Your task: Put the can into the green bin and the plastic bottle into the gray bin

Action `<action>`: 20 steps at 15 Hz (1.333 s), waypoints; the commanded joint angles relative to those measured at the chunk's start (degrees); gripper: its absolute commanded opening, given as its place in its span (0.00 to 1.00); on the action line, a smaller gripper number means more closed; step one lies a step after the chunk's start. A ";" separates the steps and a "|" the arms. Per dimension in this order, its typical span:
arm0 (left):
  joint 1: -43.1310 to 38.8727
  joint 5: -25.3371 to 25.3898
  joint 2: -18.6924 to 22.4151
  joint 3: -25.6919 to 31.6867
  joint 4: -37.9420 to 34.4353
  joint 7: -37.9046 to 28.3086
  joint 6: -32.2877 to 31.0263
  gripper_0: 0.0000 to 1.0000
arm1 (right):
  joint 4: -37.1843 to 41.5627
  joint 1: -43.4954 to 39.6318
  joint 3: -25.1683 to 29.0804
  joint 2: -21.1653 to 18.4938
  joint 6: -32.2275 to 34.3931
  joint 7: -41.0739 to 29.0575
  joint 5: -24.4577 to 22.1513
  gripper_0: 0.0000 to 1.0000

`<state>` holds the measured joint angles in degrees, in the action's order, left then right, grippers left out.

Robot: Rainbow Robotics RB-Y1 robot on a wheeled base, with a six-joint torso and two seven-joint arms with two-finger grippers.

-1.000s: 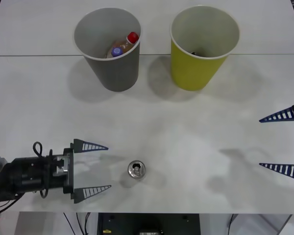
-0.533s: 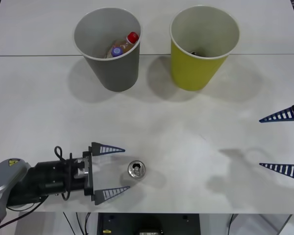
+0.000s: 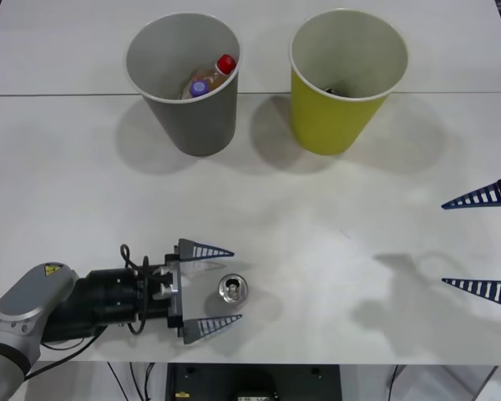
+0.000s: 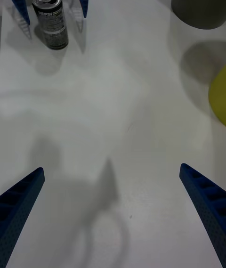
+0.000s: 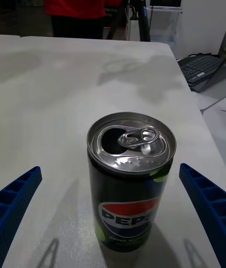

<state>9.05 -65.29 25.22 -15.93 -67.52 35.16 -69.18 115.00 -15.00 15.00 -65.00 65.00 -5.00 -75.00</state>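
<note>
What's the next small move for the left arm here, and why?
Probably ease the left gripper a little farther forward, then close. Its open fingers already flank the can, which stands upright on the table, but only their tips reach it. The right gripper waits open at the table's right edge.

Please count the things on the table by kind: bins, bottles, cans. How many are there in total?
Bins: 2, gray bin and green bin
Bottles: 2, red cap and purple cap, inside the gray bin
Cans: 1, can
Total: 5
</note>
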 commanded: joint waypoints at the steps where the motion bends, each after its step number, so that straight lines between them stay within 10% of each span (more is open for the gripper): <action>1: 0.88 -1.59 -1.22 -0.50 0.37 0.00 0.71 1.00 | 0.00 0.00 0.00 0.00 0.00 0.00 0.00 1.00; 8: 2.11 -3.79 -3.86 -0.50 1.08 -0.18 0.80 1.00 | 0.00 0.00 0.00 0.00 0.00 0.00 0.00 1.00; 10: 2.20 -3.79 -3.86 -0.50 1.25 -0.61 0.71 0.26 | 0.00 0.00 0.00 0.00 0.00 0.00 0.00 1.00; 12: 2.99 -3.79 -4.03 -0.50 2.31 -1.05 -0.08 0.00 | 0.00 0.00 0.00 0.00 0.00 0.00 0.00 1.00; 20: 4.05 -3.79 -3.59 -0.59 2.48 -2.72 -0.43 0.00 | 0.00 0.00 0.00 0.00 0.00 0.00 0.00 1.00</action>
<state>12.97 -69.11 21.39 -16.52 -65.03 32.81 -69.59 115.00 -15.00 15.00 -65.00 65.00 -5.00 -75.00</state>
